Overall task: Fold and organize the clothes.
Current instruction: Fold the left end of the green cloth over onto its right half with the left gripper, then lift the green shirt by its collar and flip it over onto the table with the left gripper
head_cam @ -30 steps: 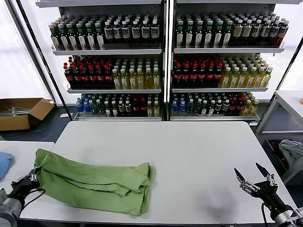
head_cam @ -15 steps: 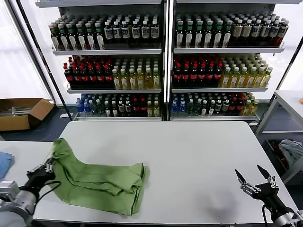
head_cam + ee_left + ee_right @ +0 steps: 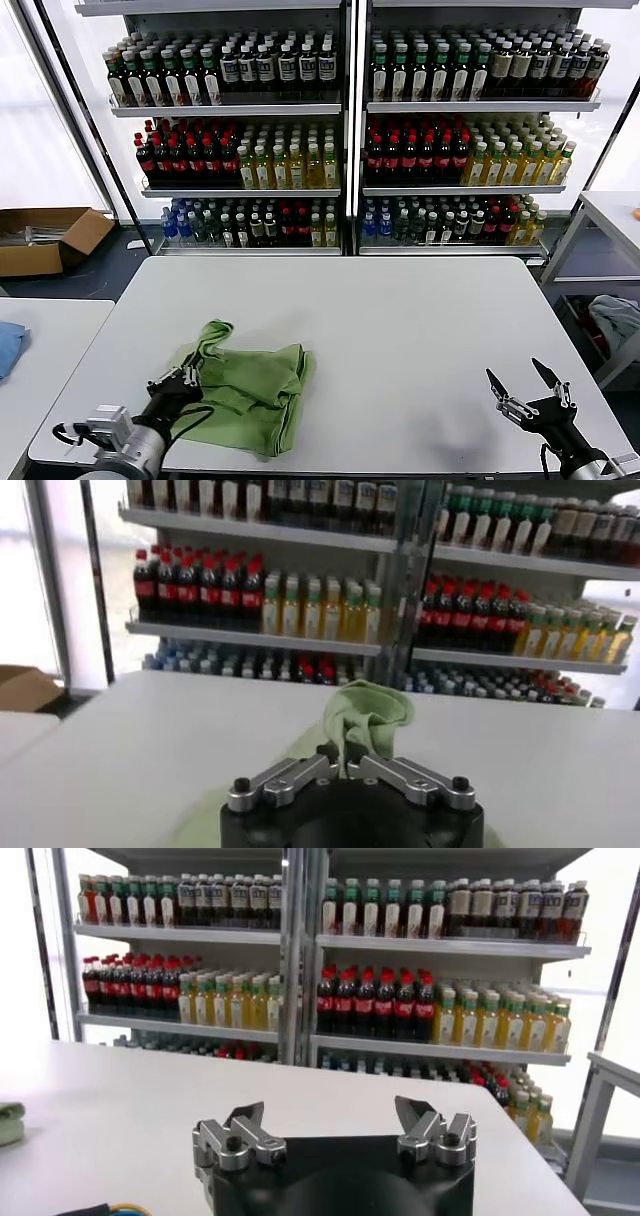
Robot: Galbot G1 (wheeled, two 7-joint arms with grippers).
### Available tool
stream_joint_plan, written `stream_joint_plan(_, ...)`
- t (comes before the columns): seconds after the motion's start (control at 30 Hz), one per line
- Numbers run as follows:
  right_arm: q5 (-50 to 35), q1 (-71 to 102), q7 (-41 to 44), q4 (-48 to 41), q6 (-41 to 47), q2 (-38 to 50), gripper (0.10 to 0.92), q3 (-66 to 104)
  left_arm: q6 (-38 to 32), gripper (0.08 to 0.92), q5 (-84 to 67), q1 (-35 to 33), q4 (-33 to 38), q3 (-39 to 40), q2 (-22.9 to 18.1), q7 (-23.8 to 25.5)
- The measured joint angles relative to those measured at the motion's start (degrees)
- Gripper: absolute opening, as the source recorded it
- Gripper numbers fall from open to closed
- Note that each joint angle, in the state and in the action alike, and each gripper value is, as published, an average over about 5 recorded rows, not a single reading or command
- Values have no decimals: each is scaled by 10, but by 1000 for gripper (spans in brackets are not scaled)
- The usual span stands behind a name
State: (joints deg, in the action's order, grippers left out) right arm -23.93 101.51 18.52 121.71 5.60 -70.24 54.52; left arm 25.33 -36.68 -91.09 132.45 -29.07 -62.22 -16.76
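The clothes, one light green shirt (image 3: 250, 385), lie bunched on the white table (image 3: 400, 320) at its front left, with one end lifted and doubled over the rest. My left gripper (image 3: 187, 374) is shut on that lifted end; in the left wrist view the green fabric (image 3: 365, 712) rises in a puff from between the closed fingertips of the left gripper (image 3: 343, 754). My right gripper (image 3: 527, 390) hovers open at the table's front right corner, far from the shirt, with nothing between its fingers (image 3: 247, 1120). A sliver of the shirt (image 3: 8, 1122) shows far off in the right wrist view.
Shelves of bottled drinks (image 3: 340, 130) stand behind the table. A second white table (image 3: 40, 350) sits to the left with a blue cloth (image 3: 8, 345) on it. A cardboard box (image 3: 45, 235) lies on the floor beyond. A cloth bundle (image 3: 618, 318) rests at the far right.
My left gripper has carried the shirt's left end to the right, folding it over the rest, so the shirt is now much shorter. The right gripper has hardly moved.
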Motion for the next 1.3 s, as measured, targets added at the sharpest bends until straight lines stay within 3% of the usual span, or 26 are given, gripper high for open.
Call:
stream_joint_plan(0.43,15,10,0,15,1,-10,823,1,33,124,48,51,-41,126,-93,-41)
stream_joint_plan(0.7,15,10,0,15,1,-10,823,8,44,345,77,55,-55,168,-116,-36)
stream_joint_plan(0.97,11,7,-1,11,1,-10,823,11,53,579,93,19,-16,175,-114,-19)
stream_joint_plan(1.17,6,8,-1,6,-2,-7,823,11,58,749,66,7,15,114,-84,-9)
stream_joint_plan(1.3,5,7,-1,4,-3,-7,823,7,56,814,37,11,6,46,-51,3)
